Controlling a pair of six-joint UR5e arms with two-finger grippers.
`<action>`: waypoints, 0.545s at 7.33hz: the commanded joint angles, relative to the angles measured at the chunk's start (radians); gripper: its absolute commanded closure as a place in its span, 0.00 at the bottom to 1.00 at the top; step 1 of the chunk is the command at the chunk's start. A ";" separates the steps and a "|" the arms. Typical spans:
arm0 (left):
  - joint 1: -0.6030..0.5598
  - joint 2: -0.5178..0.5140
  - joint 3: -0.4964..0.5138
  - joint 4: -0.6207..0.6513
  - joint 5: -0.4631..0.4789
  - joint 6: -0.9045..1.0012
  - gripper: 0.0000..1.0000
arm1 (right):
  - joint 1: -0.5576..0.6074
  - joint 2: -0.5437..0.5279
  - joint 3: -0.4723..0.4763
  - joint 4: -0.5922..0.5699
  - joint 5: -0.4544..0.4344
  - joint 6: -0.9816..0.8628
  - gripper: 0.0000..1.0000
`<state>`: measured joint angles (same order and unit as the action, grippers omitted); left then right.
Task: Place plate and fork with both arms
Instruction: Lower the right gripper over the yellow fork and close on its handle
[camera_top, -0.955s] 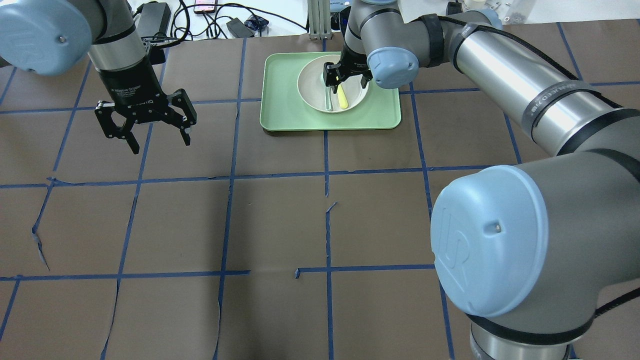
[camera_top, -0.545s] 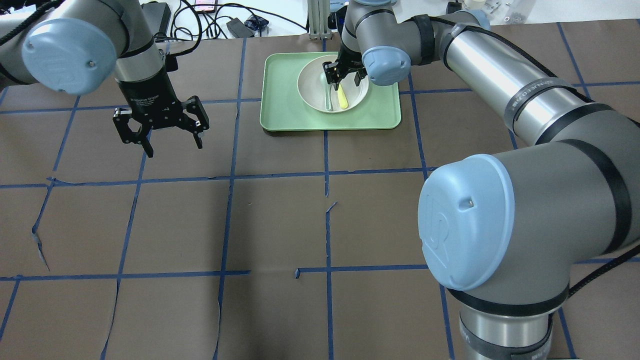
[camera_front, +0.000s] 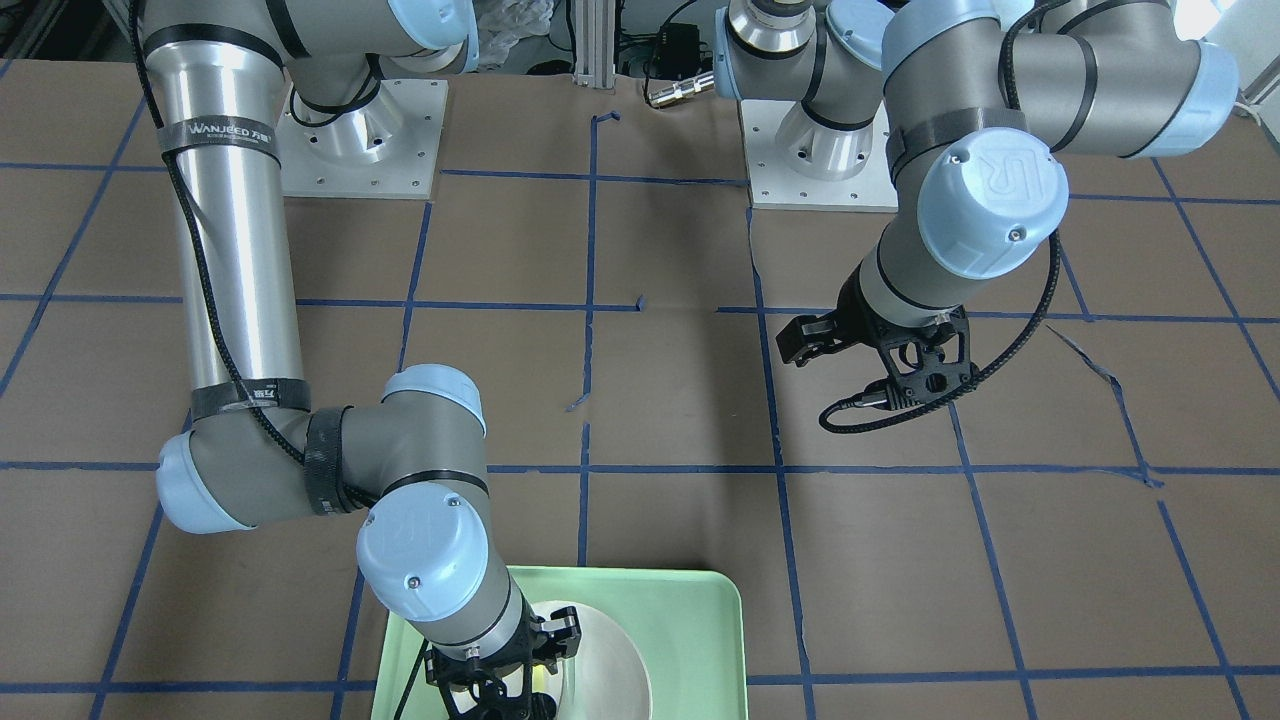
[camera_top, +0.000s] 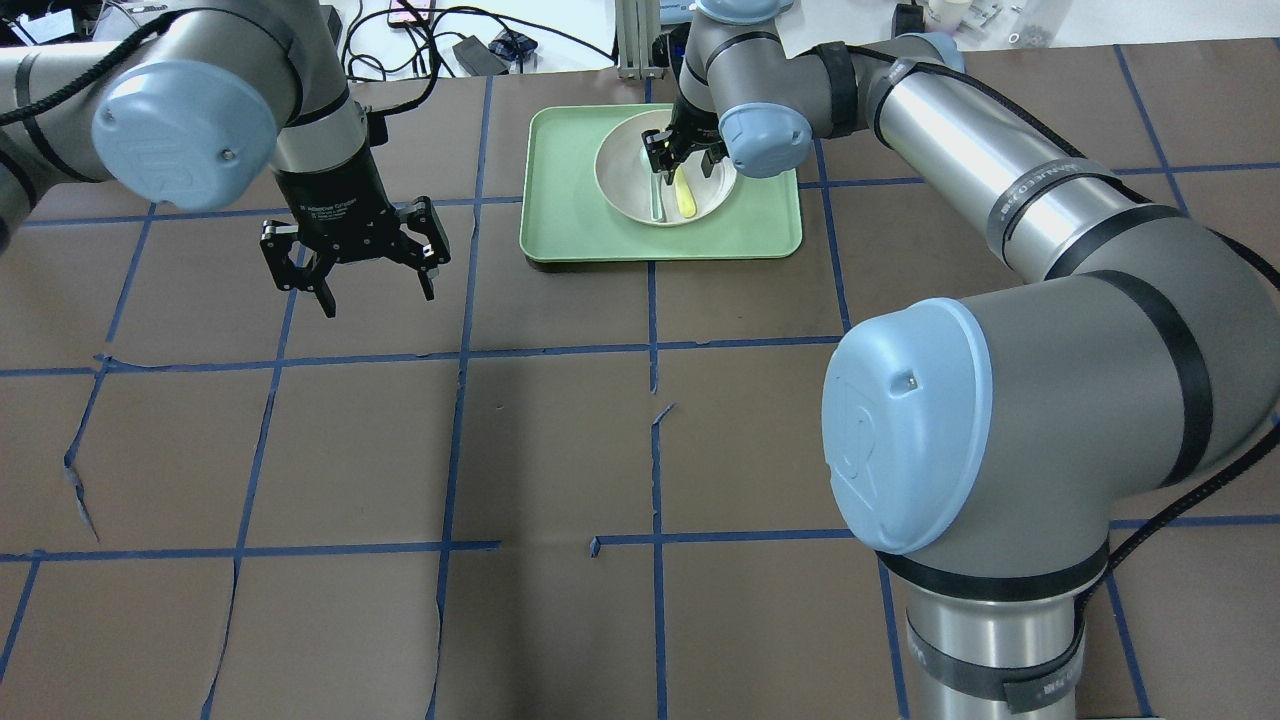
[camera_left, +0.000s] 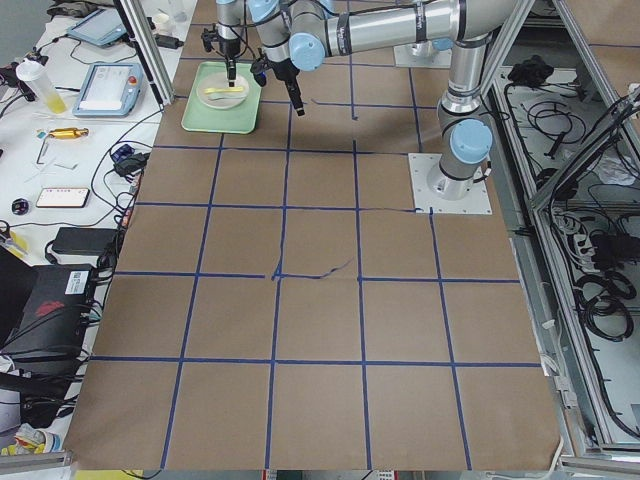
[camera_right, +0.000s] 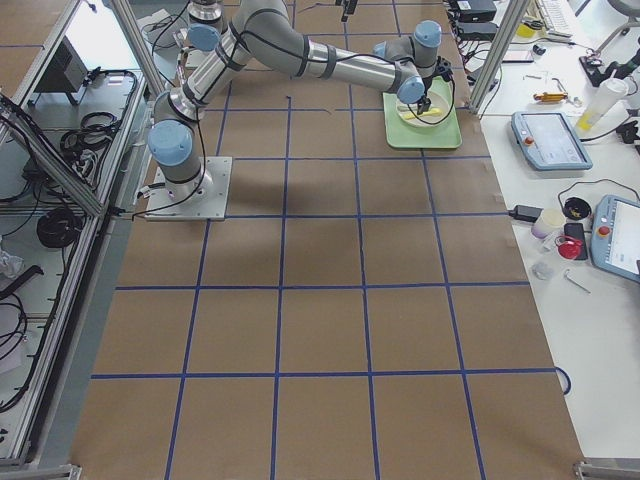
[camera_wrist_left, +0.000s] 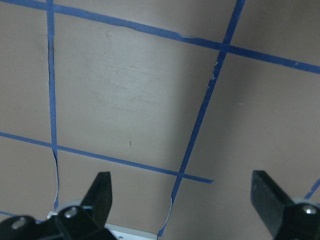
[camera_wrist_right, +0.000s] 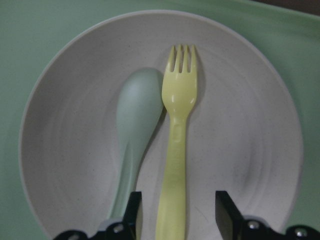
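Fork (camera_wrist_right: 176, 150), slim yellow plastic, short tines

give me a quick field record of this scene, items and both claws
tray: light-green tray, on the table
plate: off-white plate, on the tray
fork: yellow fork, lying in the plate
spoon: pale green spoon, in the plate beside the fork
right arm: right claw open, one finger each side of the fork handle
left arm: left claw open, empty, above the table
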<state>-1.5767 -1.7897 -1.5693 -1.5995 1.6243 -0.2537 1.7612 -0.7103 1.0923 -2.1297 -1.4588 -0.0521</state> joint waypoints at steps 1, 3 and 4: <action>-0.002 0.001 -0.002 0.000 0.000 -0.002 0.00 | 0.001 0.024 -0.002 -0.003 0.002 0.000 0.42; -0.003 -0.002 -0.006 0.000 0.000 -0.002 0.00 | 0.000 0.026 0.001 -0.001 0.002 0.000 0.46; -0.003 -0.002 -0.014 0.001 0.000 -0.002 0.00 | 0.000 0.028 0.001 -0.001 0.003 0.002 0.46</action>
<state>-1.5794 -1.7905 -1.5758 -1.5997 1.6245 -0.2558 1.7617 -0.6851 1.0927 -2.1308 -1.4570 -0.0519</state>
